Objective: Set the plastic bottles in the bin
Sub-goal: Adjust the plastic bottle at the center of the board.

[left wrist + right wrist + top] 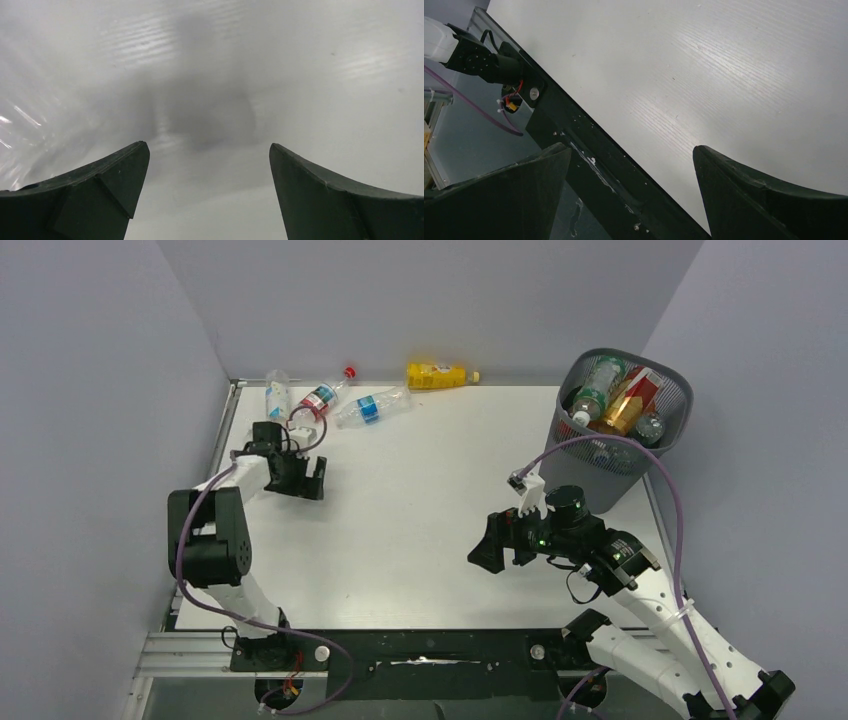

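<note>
Bottles left to clear number four, grouped along the far edge of the worktop [430, 510] between 11 and 12 o'clock: a clear bottle [277, 396], a red-labelled bottle [322, 397], a blue-labelled bottle [372, 407] and a yellow bottle [437, 375]. The last three lie on their sides. The bin [583, 468] stands at 2 o'clock with several bottles inside it. The left pincer [303, 480] hangs wide and empty near the red-labelled bottle, at its 6 o'clock. The right pincer [497, 545] is equally wide and empty, high over the worktop at about 4 o'clock from its centre. These bottles look light, thin-walled and slick, so they will probably roll or dent under pressure. The labelled mid-body, where the wall runs straight, seems the best hold, not the tapering neck.
</note>
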Action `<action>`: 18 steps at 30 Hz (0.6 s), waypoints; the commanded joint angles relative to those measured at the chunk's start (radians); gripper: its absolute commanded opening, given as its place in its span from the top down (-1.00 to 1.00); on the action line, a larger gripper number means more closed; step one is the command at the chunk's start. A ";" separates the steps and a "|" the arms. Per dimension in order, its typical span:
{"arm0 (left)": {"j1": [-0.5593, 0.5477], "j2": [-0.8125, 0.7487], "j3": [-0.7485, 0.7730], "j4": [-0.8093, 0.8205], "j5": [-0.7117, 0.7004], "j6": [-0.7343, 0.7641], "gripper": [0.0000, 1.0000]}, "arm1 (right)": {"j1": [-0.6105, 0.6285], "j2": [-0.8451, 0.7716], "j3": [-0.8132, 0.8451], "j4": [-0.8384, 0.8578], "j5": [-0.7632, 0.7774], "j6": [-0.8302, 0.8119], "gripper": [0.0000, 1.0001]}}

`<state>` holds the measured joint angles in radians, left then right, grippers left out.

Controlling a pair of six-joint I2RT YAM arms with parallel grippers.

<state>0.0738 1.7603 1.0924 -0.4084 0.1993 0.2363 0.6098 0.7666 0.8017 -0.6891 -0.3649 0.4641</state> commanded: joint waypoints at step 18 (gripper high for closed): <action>0.054 -0.107 0.153 0.181 0.004 -0.441 -0.84 | 0.006 -0.004 0.015 0.050 0.001 0.033 -1.00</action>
<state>0.1345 1.5810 1.2480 -0.3756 0.2638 -0.0029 0.6098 0.7708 0.8017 -0.6891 -0.3748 0.4862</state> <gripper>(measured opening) 0.921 0.996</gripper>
